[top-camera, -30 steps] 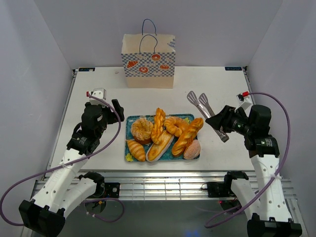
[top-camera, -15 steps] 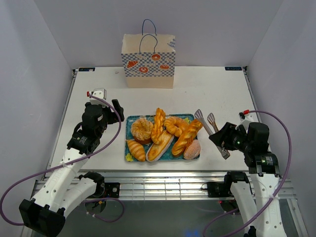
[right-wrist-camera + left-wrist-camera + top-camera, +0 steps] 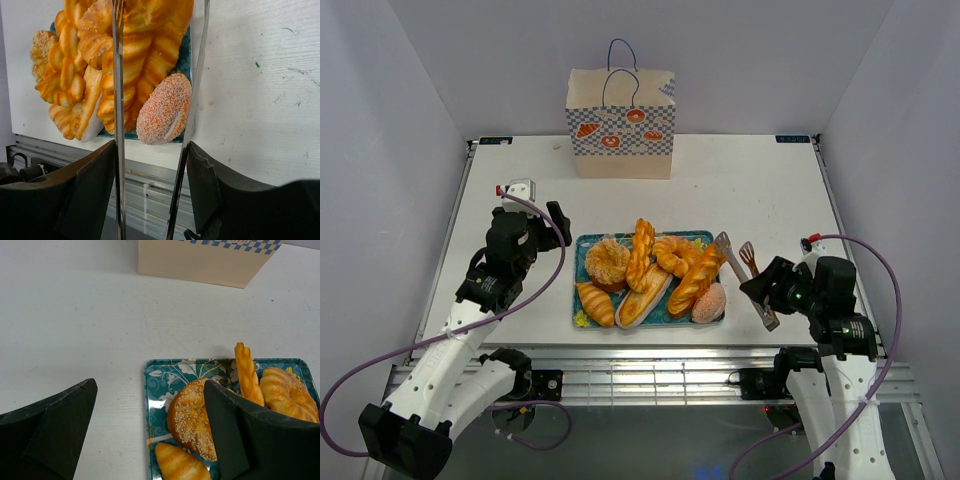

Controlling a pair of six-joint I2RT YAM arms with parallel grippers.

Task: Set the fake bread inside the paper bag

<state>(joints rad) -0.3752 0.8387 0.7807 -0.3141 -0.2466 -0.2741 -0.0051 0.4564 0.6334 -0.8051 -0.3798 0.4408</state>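
The fake bread lies piled on a teal floral tray in the middle of the table. The paper bag stands upright at the far edge. My right gripper holds the handle end of metal tongs, whose spread tips reach the tray's right end by a baguette. In the right wrist view the tong arms straddle a pink-topped bun, with the right gripper behind them. My left gripper hangs open and empty left of the tray.
The bag's base shows at the top of the left wrist view, beyond bare white table. White walls close in the table on three sides. The metal rail of the near edge runs just below the tray.
My right arm has pulled back toward the near edge and brought the tongs down, from the open table to the tray's right end. The left arm has not moved.
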